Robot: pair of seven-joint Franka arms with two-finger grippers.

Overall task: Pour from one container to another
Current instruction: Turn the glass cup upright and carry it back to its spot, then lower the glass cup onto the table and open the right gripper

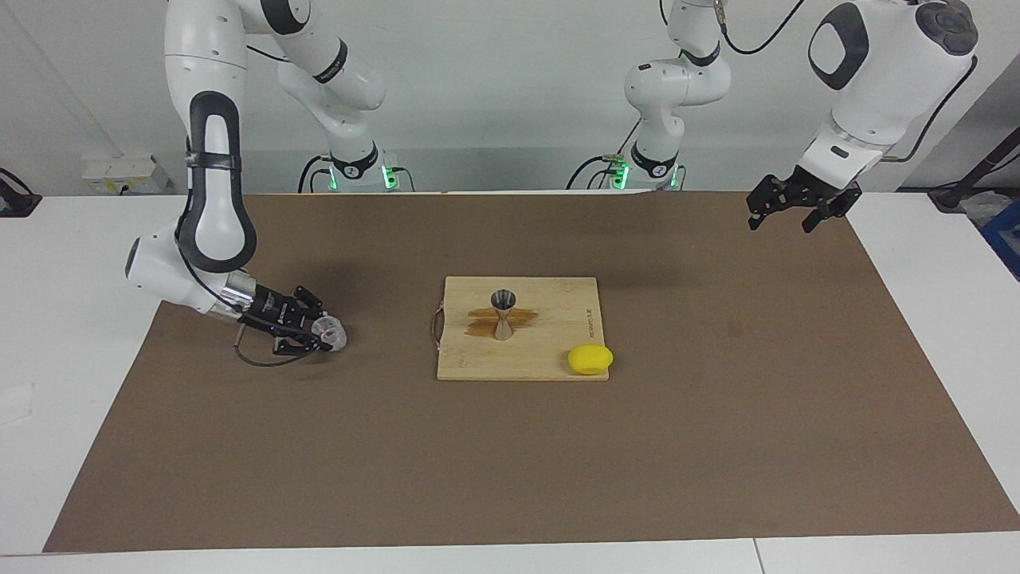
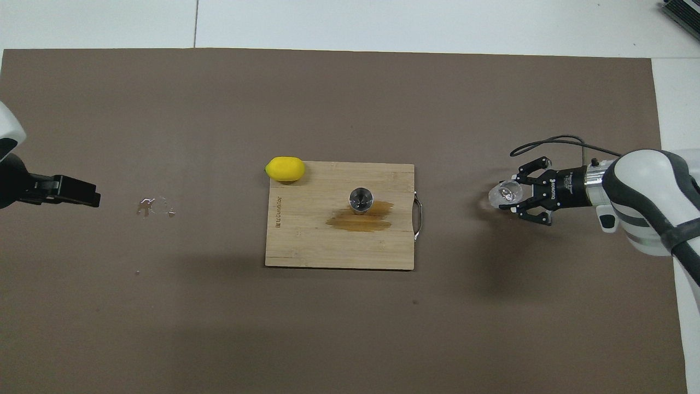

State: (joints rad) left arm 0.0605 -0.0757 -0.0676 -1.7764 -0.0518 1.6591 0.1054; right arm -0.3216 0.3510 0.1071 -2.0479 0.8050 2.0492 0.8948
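Note:
The small clear cup is held low over the brown mat toward the right arm's end of the table, apart from the board. My right gripper is shut on it, reaching sideways with the cup at its tip. The steel hourglass jigger stands upright on the wooden cutting board, next to a brown wet stain. My left gripper hangs open and holds nothing, above the mat at the left arm's end, where that arm waits.
A yellow lemon lies at the board's corner farther from the robots. A few clear droplets sit on the mat near the left gripper. The brown mat covers most of the table.

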